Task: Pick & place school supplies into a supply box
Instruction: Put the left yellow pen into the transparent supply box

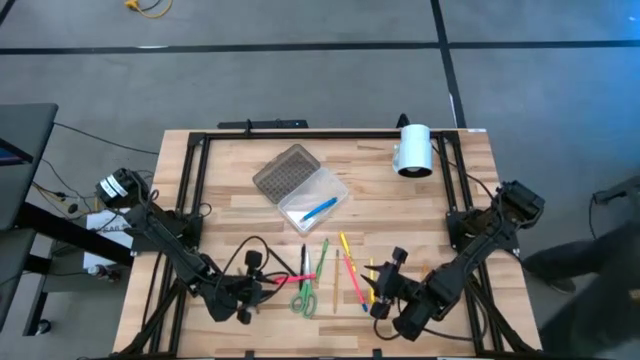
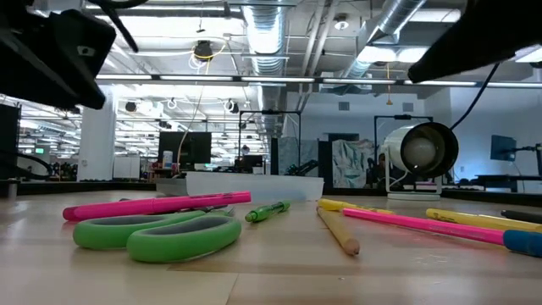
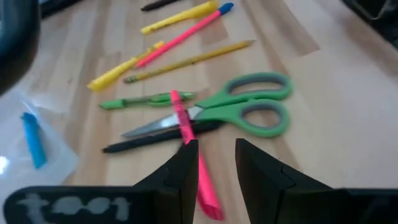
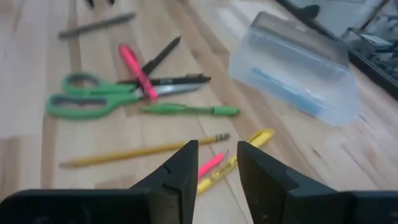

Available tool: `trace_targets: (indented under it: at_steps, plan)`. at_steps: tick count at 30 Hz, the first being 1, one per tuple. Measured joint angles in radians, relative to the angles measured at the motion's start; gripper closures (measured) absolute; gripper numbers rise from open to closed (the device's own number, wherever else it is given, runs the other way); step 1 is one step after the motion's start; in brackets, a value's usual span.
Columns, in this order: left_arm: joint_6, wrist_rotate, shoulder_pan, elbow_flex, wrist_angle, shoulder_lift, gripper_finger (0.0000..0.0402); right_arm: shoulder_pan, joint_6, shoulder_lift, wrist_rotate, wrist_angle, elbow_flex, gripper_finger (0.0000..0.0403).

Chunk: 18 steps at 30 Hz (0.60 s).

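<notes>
The supply box (image 1: 300, 187) is lying open toward the far middle of the tabletop (image 1: 230, 215), its grey dot-gridded lid (image 1: 282, 170) folded back and a blue pen (image 1: 319, 210) resting in its clear tray; the rest of the supplies are lying loose on the near part of the tabletop, between the two arms; the green-handled scissors (image 3: 249, 109) are lying flat with a pink pen (image 3: 193, 158) and a black pen (image 3: 155, 138) crossing their blades, a green pen (image 3: 143, 101) just beside them, and a wooden pencil (image 4: 143, 151), a yellow pen (image 4: 236, 163) and another pink pen (image 4: 211, 163) lying farther toward the right arm; the left gripper (image 3: 214, 168) is hovering low over the first pink pen, its fingers parted on either side of it and holding nothing; the right gripper (image 4: 217, 165) is hovering above the second pink pen and the yellow pen, its fingers likewise parted and empty; a white cylinder (image 1: 414, 150) is lying at the far right edge.
</notes>
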Motion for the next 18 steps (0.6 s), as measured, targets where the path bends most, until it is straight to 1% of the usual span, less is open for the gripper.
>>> trace_targets:
  at_steps: [2, 4, 7, 10, 12, 14, 18]
  plan:
    - [0.027, -0.013, 0.000, 0.000, -0.001, 0.000, 0.0306, -0.002, -0.025, 0.000, -0.037, -0.005, 0.000, 0.0296]
    - [0.046, -0.014, 0.000, 0.000, -0.001, 0.000, 0.0306, -0.008, -0.017, 0.000, -0.076, -0.009, 0.000, 0.0296]
    - [0.067, -0.016, 0.000, 0.000, -0.001, 0.000, 0.0306, -0.038, 0.085, -0.002, -0.102, -0.021, 0.000, 0.0296]
    - [0.067, -0.016, 0.000, 0.000, -0.002, 0.000, 0.0306, -0.093, 0.206, -0.002, -0.182, -0.066, 0.000, 0.0296]
    - [0.072, -0.016, 0.001, 0.000, -0.003, 0.000, 0.0306, -0.128, 0.253, -0.002, -0.208, -0.092, 0.000, 0.0296]
    - [0.090, -0.016, 0.000, 0.000, -0.009, 0.000, 0.0306, -0.157, 0.253, -0.002, -0.205, -0.090, 0.000, 0.0296]
    - [0.129, -0.017, 0.000, 0.000, -0.036, 0.000, 0.0306, -0.218, 0.183, -0.002, -0.198, -0.049, 0.000, 0.0296]
